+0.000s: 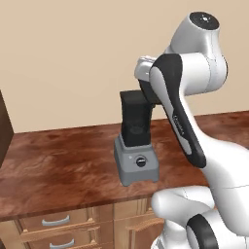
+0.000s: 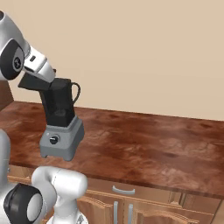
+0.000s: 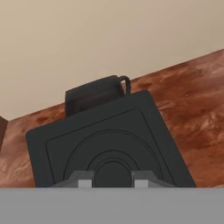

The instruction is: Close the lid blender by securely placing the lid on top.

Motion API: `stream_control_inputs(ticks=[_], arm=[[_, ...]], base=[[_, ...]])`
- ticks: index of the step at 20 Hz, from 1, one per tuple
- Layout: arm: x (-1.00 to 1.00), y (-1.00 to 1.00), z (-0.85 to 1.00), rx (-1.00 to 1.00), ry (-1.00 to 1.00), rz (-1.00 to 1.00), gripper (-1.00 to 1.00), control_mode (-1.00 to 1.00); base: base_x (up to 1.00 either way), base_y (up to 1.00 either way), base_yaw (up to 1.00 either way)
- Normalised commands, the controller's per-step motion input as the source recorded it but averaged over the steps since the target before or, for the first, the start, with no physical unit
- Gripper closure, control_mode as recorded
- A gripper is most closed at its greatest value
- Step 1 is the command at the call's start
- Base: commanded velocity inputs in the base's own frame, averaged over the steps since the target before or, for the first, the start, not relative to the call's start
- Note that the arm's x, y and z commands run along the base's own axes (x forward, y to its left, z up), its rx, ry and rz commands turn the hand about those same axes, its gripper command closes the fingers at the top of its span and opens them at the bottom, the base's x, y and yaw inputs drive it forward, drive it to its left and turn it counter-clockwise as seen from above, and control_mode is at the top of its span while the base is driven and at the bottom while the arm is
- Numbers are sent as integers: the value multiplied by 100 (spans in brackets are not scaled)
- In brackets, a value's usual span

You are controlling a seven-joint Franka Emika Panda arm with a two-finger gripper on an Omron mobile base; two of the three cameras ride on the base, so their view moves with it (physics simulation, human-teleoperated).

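Note:
The blender stands on the wooden counter: a grey base [image 1: 137, 164] with a round black knob, carrying a tall black jar [image 1: 134, 119]. The right base view shows the same base [image 2: 61, 139] and jar [image 2: 60, 103], with the jar's handle on the right side. The lid [image 2: 30, 83], a flat black slab, hangs tilted at rim height, just on the robot's side of the jar top; whether it touches the rim I cannot tell. My gripper [image 2: 38, 78] is shut on the lid's central knob. In the hand view the lid [image 3: 109, 140] lies before my gripper [image 3: 113, 178], with the jar [image 3: 92, 94] behind it.
The counter [image 2: 148, 144] stretches bare far to the right of the blender, with drawers and cabinet doors [image 1: 56, 226] under its front edge. A dark cabinet side [image 1: 5, 126] stands at the left end. A beige wall backs the counter.

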Motion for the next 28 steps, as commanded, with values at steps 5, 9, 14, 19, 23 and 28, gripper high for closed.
stream_control_inputs(ticks=[5,9,14,19,23,28], arm=[[1,0,-11,-1,0,-5,100,-100],[0,0,-3,0,1,-4,100,-100],[24,6,0,-1,12,-1,100,-100],[32,24,0,-11,19,0,100,-100],[15,10,0,-14,14,0,100,-100],[17,0,-1,-4,4,0,100,-100]], base=[[0,0,0],[0,0,0],[0,0,0],[0,0,0],[0,0,0],[0,0,0]])
